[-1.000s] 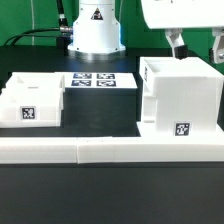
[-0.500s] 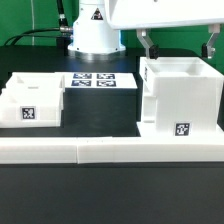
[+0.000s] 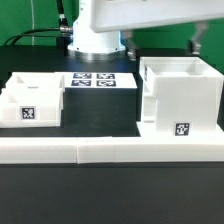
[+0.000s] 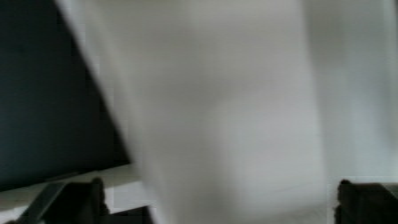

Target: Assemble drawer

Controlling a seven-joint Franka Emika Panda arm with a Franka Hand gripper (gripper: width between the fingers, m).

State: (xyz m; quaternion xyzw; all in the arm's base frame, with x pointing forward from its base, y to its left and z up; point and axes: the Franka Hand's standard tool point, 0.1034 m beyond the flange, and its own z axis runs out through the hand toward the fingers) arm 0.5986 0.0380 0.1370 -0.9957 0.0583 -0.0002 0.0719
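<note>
Dark table (image 3: pixel 100 205) carries the parts. At the left lie two trays, one behind the other, in the middle, farther back, the marker board (image 3: pixel 100 80), and at the right stands the housing (image 3: pixel 180 100), untouched. The claw (image 3: pixel 163 46) has slid leftward over the housing's far edge, jaws wide and empty. I judge it is still lining up. Its body is cut off, the wrist view is blurred white, and the second tray shows only in part.
</note>
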